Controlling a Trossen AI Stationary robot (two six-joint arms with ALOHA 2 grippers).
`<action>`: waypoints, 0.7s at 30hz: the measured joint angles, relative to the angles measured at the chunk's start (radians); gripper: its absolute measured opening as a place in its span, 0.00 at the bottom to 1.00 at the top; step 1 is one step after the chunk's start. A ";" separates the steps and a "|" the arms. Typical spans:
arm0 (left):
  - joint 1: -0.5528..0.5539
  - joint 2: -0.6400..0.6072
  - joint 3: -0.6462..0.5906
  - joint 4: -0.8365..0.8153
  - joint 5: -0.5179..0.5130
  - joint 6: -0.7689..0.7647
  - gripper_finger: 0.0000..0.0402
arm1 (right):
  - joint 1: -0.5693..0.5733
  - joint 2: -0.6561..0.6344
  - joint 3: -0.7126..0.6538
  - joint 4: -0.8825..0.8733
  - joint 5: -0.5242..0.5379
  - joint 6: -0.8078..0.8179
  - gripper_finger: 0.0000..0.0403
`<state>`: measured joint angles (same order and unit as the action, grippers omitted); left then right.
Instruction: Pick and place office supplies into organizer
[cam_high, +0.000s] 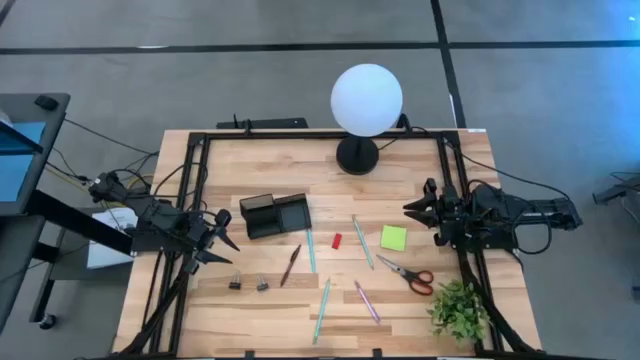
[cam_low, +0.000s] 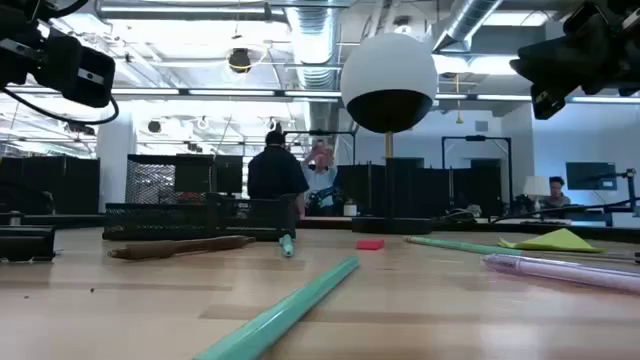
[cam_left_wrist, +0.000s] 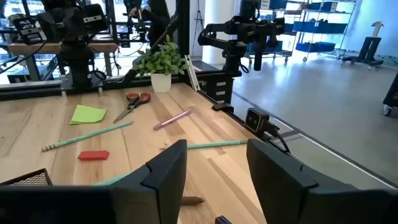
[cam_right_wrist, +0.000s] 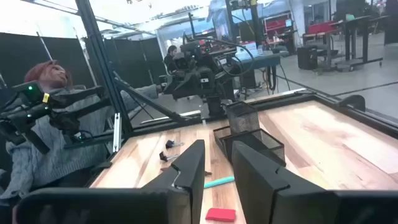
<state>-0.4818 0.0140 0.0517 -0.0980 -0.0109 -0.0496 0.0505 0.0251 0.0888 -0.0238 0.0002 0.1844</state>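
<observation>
The black organizer (cam_high: 275, 215) stands on the table left of centre. The office supplies lie loose around it: a brown pen (cam_high: 290, 265), teal pens (cam_high: 311, 250) (cam_high: 322, 308), a red block (cam_high: 337, 240), a green pen (cam_high: 362, 243), a lime sticky pad (cam_high: 393, 237), red-handled scissors (cam_high: 410, 276), a pink pen (cam_high: 366, 300) and two black clips (cam_high: 235, 284) (cam_high: 262, 285). My left gripper (cam_high: 228, 243) (cam_left_wrist: 217, 180) hovers open just left of the organizer, holding nothing. My right gripper (cam_high: 412, 212) (cam_right_wrist: 217, 177) hovers right of the sticky pad, its fingers a small gap apart with nothing between them.
A white globe lamp (cam_high: 366, 100) stands at the far edge in the middle. A green plant (cam_high: 458, 310) sits at the near right corner. A black frame rail (cam_high: 320, 134) runs around the table. People show in the room beyond the far edge.
</observation>
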 joint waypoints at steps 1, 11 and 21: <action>0.000 0.000 0.000 0.000 0.000 0.005 0.41 | 0.000 0.000 0.000 0.000 0.000 0.000 0.19; 0.000 0.000 0.000 0.000 0.000 0.002 0.41 | 0.000 0.000 0.000 0.000 0.000 0.000 0.19; 0.000 0.000 0.000 0.000 0.000 0.000 0.41 | 0.000 0.000 0.000 0.000 0.000 0.000 0.19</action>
<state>-0.4819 0.0142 0.0517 -0.0978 -0.0109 -0.0497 0.0505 0.0254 0.0891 -0.0238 0.0002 0.1848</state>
